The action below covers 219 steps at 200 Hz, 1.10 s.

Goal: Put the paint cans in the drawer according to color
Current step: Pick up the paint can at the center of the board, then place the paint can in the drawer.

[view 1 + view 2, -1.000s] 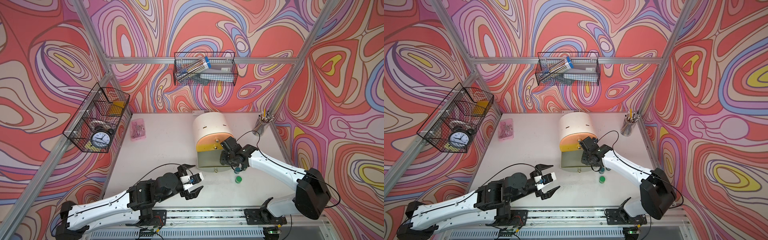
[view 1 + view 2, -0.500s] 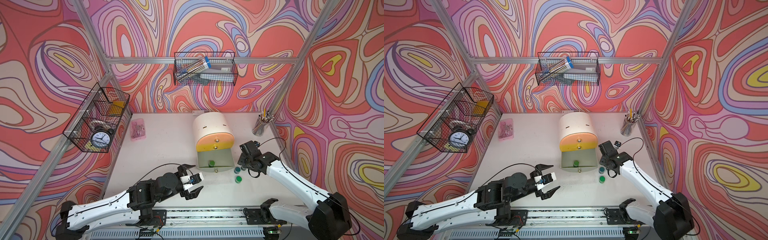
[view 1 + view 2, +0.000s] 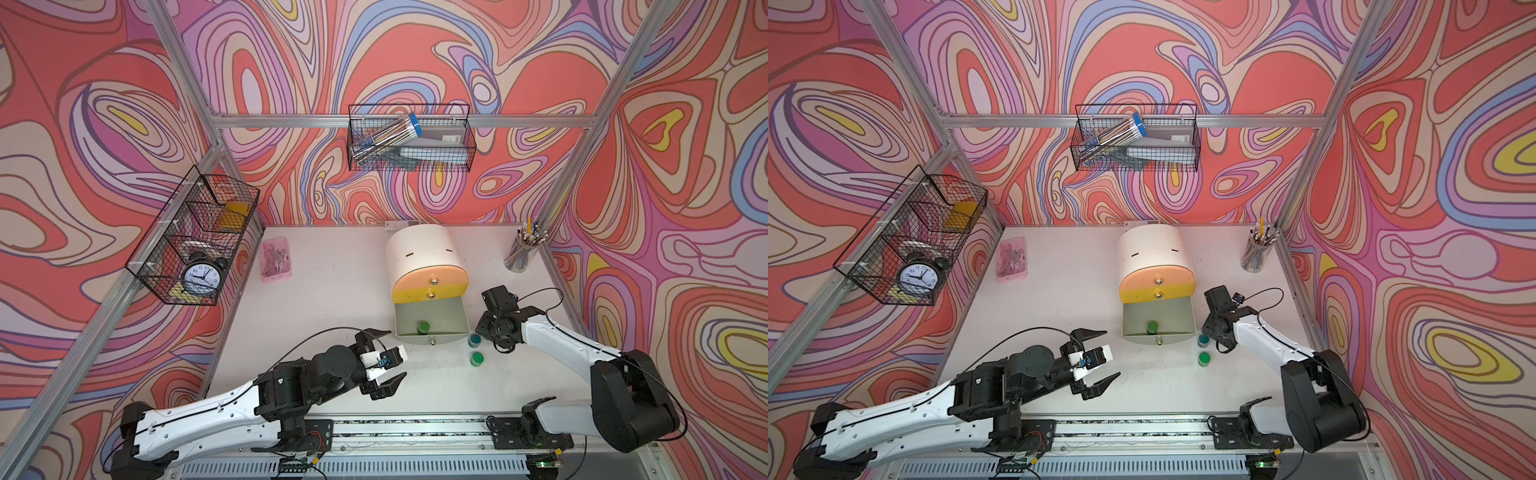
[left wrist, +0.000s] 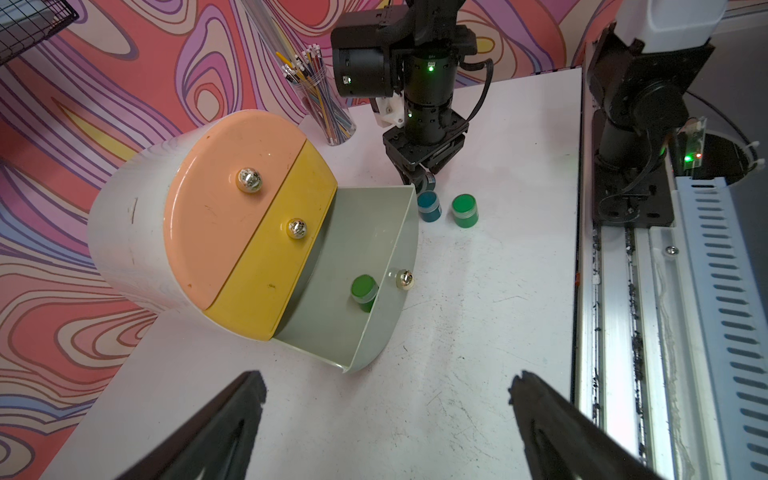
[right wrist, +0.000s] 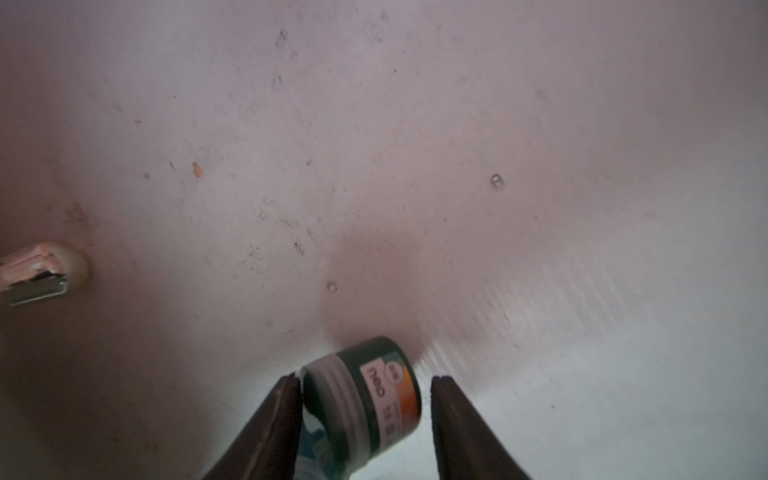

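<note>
The cream drawer chest has its peach and yellow fronts closed and its grey-green bottom drawer pulled out. One green paint can stands inside it. A teal can and a green can stand on the table right of the drawer. My right gripper straddles a dark green can beside the teal can, open, one finger against the lid and a gap at the other. My left gripper hovers wide open before the drawer, holding nothing.
A clear cup of pencils stands at the back right and a pink pouch at the back left. Wire baskets hang on the left wall and the back wall. The arms' rail runs along the front edge.
My right gripper has left the open drawer, swung right and come down over the dark green can. The green can in the drawer has now been set down there. The left arm has not moved.
</note>
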Each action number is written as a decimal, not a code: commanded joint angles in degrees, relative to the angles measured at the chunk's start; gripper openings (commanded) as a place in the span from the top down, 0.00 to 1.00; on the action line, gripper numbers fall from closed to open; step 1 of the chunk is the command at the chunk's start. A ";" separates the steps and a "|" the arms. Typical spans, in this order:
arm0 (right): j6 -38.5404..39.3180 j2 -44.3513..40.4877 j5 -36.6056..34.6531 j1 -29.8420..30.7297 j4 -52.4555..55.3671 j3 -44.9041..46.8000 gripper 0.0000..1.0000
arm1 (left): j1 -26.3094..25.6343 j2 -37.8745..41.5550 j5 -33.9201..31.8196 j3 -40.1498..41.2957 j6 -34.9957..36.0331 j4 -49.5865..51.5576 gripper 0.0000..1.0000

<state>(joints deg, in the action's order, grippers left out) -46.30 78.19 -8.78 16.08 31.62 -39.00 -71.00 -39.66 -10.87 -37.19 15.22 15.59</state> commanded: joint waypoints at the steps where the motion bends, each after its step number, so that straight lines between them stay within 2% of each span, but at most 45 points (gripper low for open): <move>1: 0.85 0.82 -0.13 -0.30 -2.05 0.79 0.48 | -0.16 -0.16 0.37 -0.34 0.18 1.21 0.01; 53: 1.04 0.11 -1.11 -0.89 -3.40 1.31 0.61 | -0.13 -0.36 0.33 -0.36 0.15 1.38 0.01; 71: 0.26 -0.71 -0.95 -0.96 -3.13 1.19 0.73 | -0.19 -0.29 0.22 -0.45 0.21 1.60 0.01; 81: -0.06 -3.11 -1.91 -0.96 -2.08 1.17 0.77 | -0.10 -0.24 0.08 -0.43 0.18 1.66 0.01; 106: 0.47 -13.23 -5.66 -0.87 5.23 -2.33 0.77 | -0.15 -0.26 -0.22 -0.43 0.27 1.60 0.01; 131: 1.70 -19.86 -3.55 0.17 10.94 -8.48 0.78 | -0.19 -0.34 -0.57 -0.34 0.47 1.43 0.01; 146: 0.27 -20.11 -1.02 4.20 10.56 -11.01 0.77 | -0.19 -0.48 -1.09 -0.34 0.67 1.26 0.01; 157: -1.71 -18.76 -0.95 10.18 8.05 -12.07 0.77 | -0.17 -0.68 -1.56 -0.30 0.91 1.08 0.01; 184: -5.55 -10.59 -1.32 22.23 0.70 -14.66 0.74 | -0.19 -1.12 -2.74 -0.34 1.28 1.24 0.01; 219: -8.86 -4.24 0.98 24.57 -8.75 -11.65 0.74 | -0.18 -1.30 -3.75 -0.18 1.51 1.63 0.01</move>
<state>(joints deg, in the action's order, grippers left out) -51.64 72.10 -8.78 40.34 29.63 -52.82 -71.00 -40.95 -13.21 -37.19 16.05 16.75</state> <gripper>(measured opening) 0.356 0.988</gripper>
